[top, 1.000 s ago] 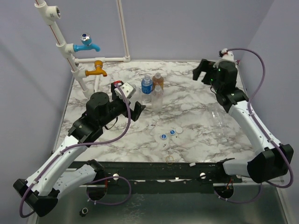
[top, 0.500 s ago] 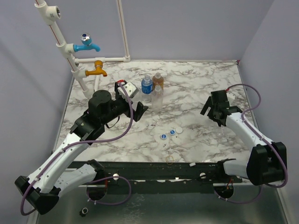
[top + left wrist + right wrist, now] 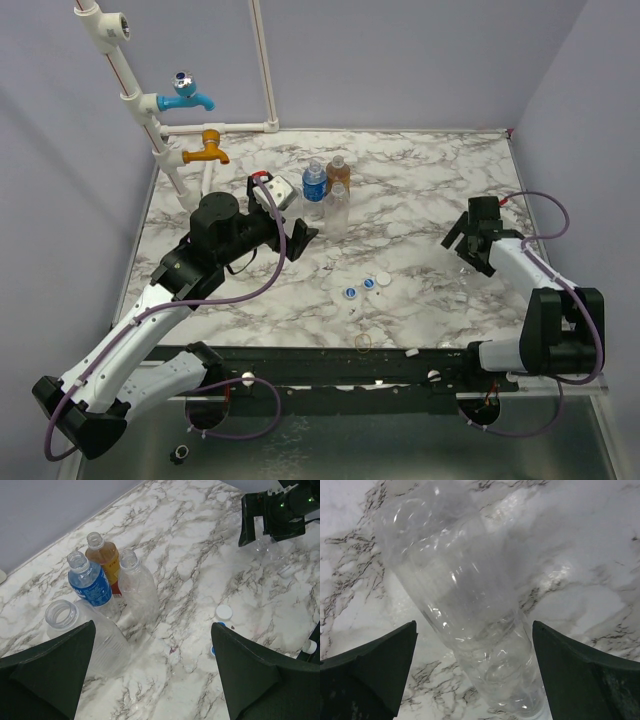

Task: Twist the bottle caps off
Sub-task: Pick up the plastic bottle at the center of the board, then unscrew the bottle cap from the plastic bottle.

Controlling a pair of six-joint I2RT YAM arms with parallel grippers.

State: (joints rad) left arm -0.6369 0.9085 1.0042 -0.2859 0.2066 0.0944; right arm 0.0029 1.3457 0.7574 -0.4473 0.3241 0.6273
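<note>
1. The right gripper [image 3: 468, 250] is spread wide and holds nothing. It is low over the lying bottle [image 3: 465, 580] near the right edge of the worktop [image 3: 420, 180], one finger on each side, no contact that I can see.
2. The left gripper [image 3: 298, 238] is also released and empty. It hovers just on the near side of the four standing bottles, toward the far-left part of the worktop.
3. The blue-label bottle [image 3: 92, 585], amber bottle [image 3: 103, 560], small clear bottle [image 3: 140, 590] and big bottle [image 3: 82, 635] all have open necks.
4. Loose mid-worktop, toward the near edge, are a blue-white cap [image 3: 350, 292], a second blue-white cap [image 3: 368, 284] and a white cap [image 3: 382, 277].
5. My read is that only the lying bottle is left, and the step is grabbing it.
6. To do it well, close across the thick of the body, not the neck. Squeeze lightly because thin plastic buckles, then raise it so the left gripper can reach the neck.
7. The right wrist view shows the bottle centred between the fingers, but I can't tell from that view whether it is capped.
8. The left wrist view alone shows the open necks. It also shows a white cap [image 3: 287, 570] on the neck of the lying bottle, so that bottle is still capped.
9. The top view shows the arms well apart, but the lying bottle is barely readable there.
</note>
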